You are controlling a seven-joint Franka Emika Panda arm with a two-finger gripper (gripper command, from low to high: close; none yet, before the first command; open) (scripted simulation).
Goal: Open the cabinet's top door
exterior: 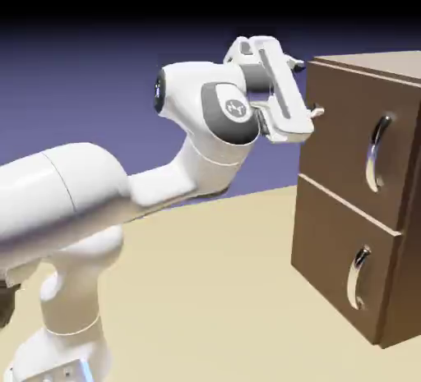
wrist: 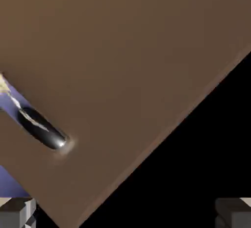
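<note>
top door (exterior: 349,134): upper front of the cabinet (exterior: 399,286), at the exterior view's right, closed. its handle (exterior: 377,154): ungrasped. gripper (exterior: 309,89): spread wide, holding nothing, near the door's edge. remaining: the whole opening.

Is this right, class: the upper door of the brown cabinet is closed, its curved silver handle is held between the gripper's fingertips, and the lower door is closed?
The handle is not held: the exterior view shows the gripper away from it. The upper door and lower door are indeed closed.
</note>
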